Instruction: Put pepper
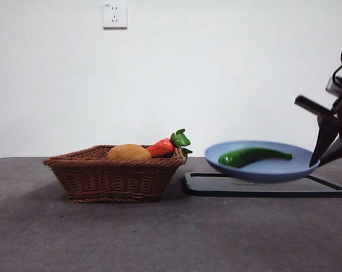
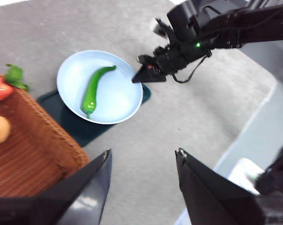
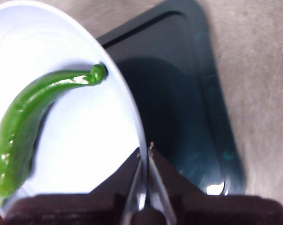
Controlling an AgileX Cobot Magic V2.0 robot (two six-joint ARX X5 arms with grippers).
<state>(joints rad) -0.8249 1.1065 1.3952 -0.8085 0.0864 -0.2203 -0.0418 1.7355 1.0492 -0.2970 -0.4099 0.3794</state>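
Observation:
The glossy dark-green pepper [image 1: 253, 156] lies on a pale blue plate [image 1: 273, 169]. My right gripper [image 1: 318, 156] is shut on the plate's right rim and holds the plate just above a black tray [image 1: 261, 187]. The right wrist view shows the pepper [image 3: 29, 122] on the plate [image 3: 85, 140], with my right gripper [image 3: 145, 150] pinching the rim. The left wrist view shows the pepper [image 2: 94, 89], the plate [image 2: 118, 98] and the right gripper [image 2: 137, 77] from above. My left gripper [image 2: 144, 152] is open and empty, high above the table near the basket.
A brown wicker basket [image 1: 114, 178] stands left of the tray, also in the left wrist view [image 2: 29, 150]. It holds a tan potato-like lump [image 1: 128, 152] and a red-orange vegetable with green leaves [image 1: 161, 148]. A white wall stands behind.

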